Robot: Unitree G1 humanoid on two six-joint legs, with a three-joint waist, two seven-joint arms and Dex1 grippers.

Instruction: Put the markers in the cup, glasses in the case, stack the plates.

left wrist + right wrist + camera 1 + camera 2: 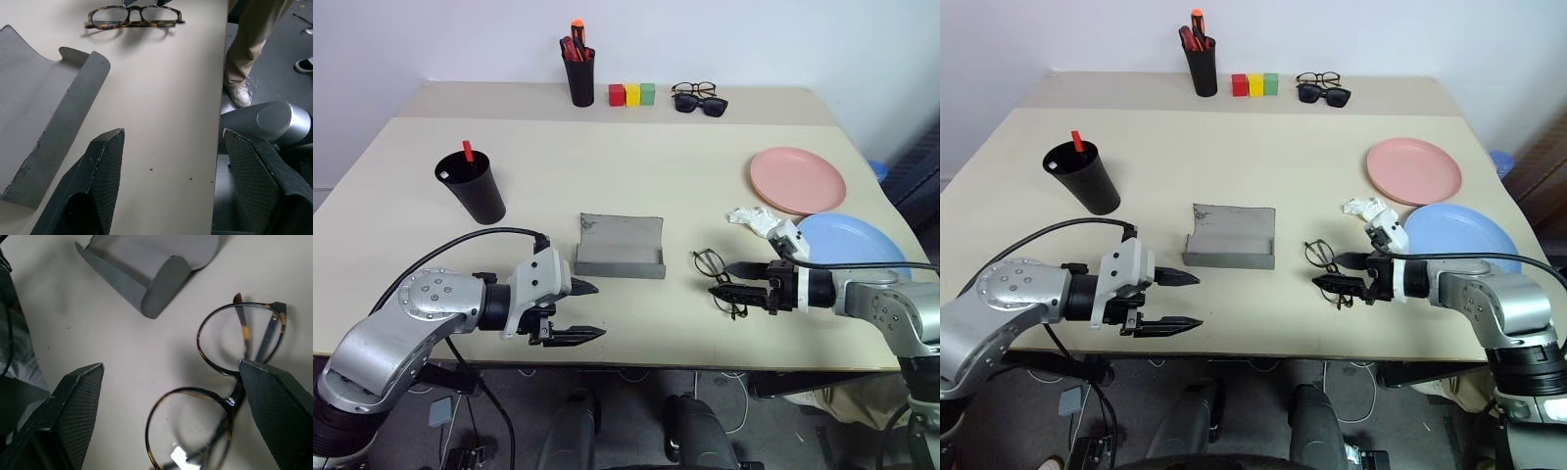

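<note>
The step in hand looks like the glasses: the right gripper [722,290], fingers spread wide, sits low over the surface [636,186] with the wire-frame glasses [220,396] lying folded between and just beside its fingertips, not yet pinched. The next move probably calls for closing on the frame near the bridge, lifting, and carrying it toward the grey case [620,246], which lies open near the front middle of the surface. The left gripper [588,311] hovers spread and empty just beside the case's near corner, perhaps ready to steady it. The marker [467,150] already stands in the black cup [472,188]. The pink plate [797,179] and blue plate [852,241] lie overlapping at their edges, not stacked. A crumpled white scrap [751,219] lies close behind the right gripper and could snag. At the far edge stand a pen holder [578,74], coloured blocks [631,94] and two spare pairs of glasses [699,96].
</note>
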